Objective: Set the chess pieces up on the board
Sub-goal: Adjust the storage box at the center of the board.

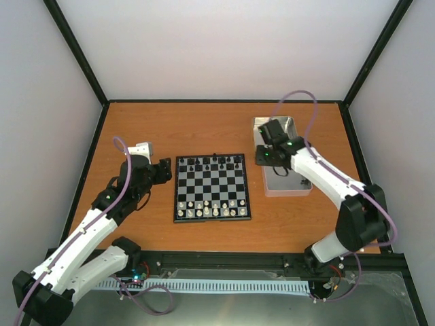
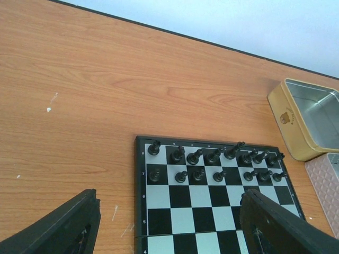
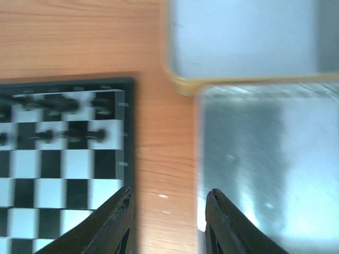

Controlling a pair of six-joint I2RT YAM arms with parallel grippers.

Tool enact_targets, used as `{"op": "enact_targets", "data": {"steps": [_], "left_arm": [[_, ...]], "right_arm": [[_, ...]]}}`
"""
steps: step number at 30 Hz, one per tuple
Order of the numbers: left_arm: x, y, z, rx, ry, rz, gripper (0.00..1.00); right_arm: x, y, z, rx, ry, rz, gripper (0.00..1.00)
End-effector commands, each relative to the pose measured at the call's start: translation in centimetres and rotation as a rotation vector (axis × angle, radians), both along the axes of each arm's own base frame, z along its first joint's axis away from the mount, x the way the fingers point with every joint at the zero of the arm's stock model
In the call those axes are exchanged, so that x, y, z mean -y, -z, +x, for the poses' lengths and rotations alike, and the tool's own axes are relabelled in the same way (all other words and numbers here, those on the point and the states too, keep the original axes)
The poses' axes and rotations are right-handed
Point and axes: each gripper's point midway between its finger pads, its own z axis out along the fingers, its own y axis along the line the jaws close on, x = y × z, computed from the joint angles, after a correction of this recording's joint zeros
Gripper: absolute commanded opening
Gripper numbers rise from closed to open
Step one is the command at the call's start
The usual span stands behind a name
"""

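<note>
The board [image 1: 211,185] lies mid-table. The black chess pieces [image 1: 214,163] nearly fill its two far rows, and white pieces [image 1: 209,208] stand along the near rows. My left gripper [image 1: 166,171] hovers open at the board's left edge with nothing between its fingers. In the left wrist view the black chess pieces [image 2: 214,156] stand upright in two rows on the board [image 2: 201,198], ahead of the open left gripper [image 2: 169,225]. My right gripper [image 1: 259,157] is open and empty. In the blurred right wrist view the right gripper [image 3: 168,203] hangs over bare wood between the board [image 3: 53,164] and a tin.
Two open metal tins sit right of the board: a gold-rimmed one [image 1: 275,128] farther back and a silvery one [image 1: 287,182] nearer. The right wrist view shows the gold-rimmed tin [image 3: 249,42] and the silvery tin [image 3: 270,159]. White enclosure walls surround the table.
</note>
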Motion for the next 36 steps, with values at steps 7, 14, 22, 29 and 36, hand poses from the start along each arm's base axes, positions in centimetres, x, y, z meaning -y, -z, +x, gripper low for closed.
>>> {"op": "enact_targets", "data": {"steps": [7, 14, 22, 29, 36], "left_arm": [[1.3, -1.2, 0.6, 0.039, 0.049, -0.043, 0.73], [1.6, -1.1, 0.6, 0.034, 0.059, -0.052, 0.73], [1.6, -0.9, 0.7, 0.029, 0.057, -0.050, 0.73], [1.6, -0.8, 0.8, 0.028, 0.057, -0.049, 0.73], [1.9, -0.7, 1.0, 0.026, 0.064, -0.055, 0.73]], "right_arm": [[9.0, 6.8, -3.1, -0.160, 0.196, -0.082, 0.40], [9.1, 9.6, -5.0, -0.245, 0.184, -0.094, 0.39], [8.8, 11.6, -7.6, -0.325, 0.168, -0.069, 0.40], [7.5, 11.7, -9.1, -0.350, 0.127, -0.043, 0.40], [6.0, 11.8, -10.1, -0.366, 0.094, -0.025, 0.40]]}}
